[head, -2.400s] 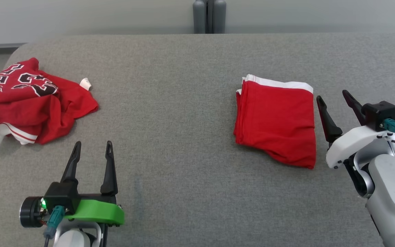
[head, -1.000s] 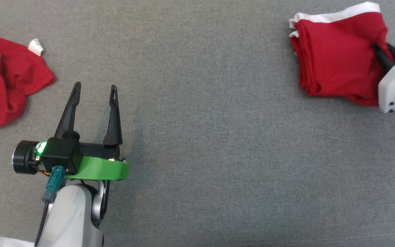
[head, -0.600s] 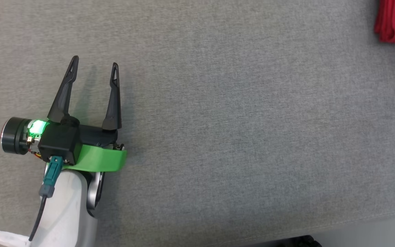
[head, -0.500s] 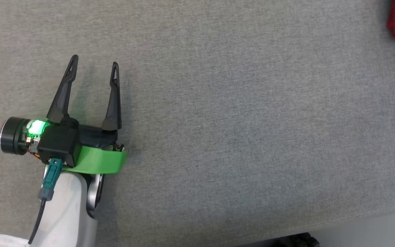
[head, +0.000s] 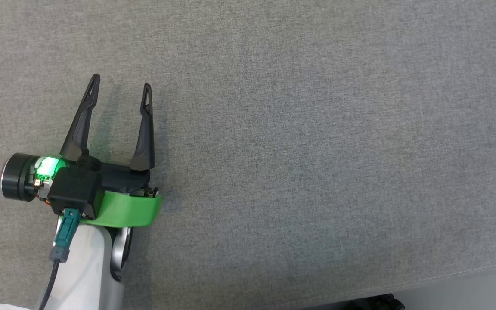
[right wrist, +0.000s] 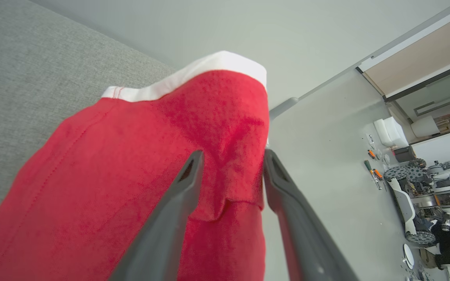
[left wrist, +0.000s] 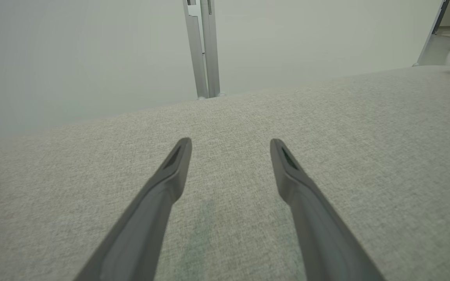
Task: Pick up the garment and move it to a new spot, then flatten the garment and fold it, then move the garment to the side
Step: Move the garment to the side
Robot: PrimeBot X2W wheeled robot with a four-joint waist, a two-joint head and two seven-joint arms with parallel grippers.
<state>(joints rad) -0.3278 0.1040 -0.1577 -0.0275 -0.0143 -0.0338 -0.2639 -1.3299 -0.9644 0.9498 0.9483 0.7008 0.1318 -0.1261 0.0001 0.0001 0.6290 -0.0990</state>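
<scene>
At a ridge of the folded red garment [right wrist: 123, 175], the right tool [right wrist: 233, 153] has its fingers spread apart and still opening, which I judge to be a release. The garment, red with a white band along its far edge, has the grey counter [head: 317, 129] on one side of it and the open room on the other.

It looks a soft, light knit, limp and stacked in layers, so a pinch on the top layer alone would likely let the fold fall open. The better hold is through all the layers, near a folded edge. The counter's woven cover seems grippy enough to tug the lower layers if the bundle is slid rather than lifted.

The left tool [head: 120, 84] is spread wide and empty over bare counter. Beyond are a pale wall [left wrist: 92, 47], a metal post [left wrist: 205, 47] and wheeled machine parts [right wrist: 424, 183] on the floor.
</scene>
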